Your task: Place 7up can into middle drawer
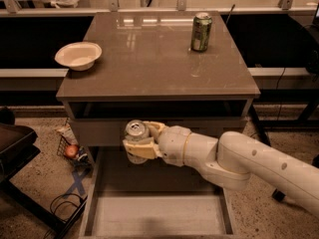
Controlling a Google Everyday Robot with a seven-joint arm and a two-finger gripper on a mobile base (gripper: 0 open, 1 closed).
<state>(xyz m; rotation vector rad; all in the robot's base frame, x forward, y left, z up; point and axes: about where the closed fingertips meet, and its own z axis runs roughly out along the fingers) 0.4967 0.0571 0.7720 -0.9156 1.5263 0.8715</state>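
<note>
My gripper (pixel 139 144) is shut on the 7up can (pixel 135 132), a small silvery can with a silver top, held upright in front of the cabinet's grey drawer front. The can hangs over the back part of the open drawer (pixel 154 215), a wide shallow grey box with low side walls pulled out below. My white arm (pixel 234 158) reaches in from the right.
A darker green can (pixel 201 31) stands at the back right of the brown cabinet top (pixel 149 59). A white bowl (pixel 78 55) sits at its left edge. A small basket with an orange object (pixel 72 151) and cables lie on the floor to the left.
</note>
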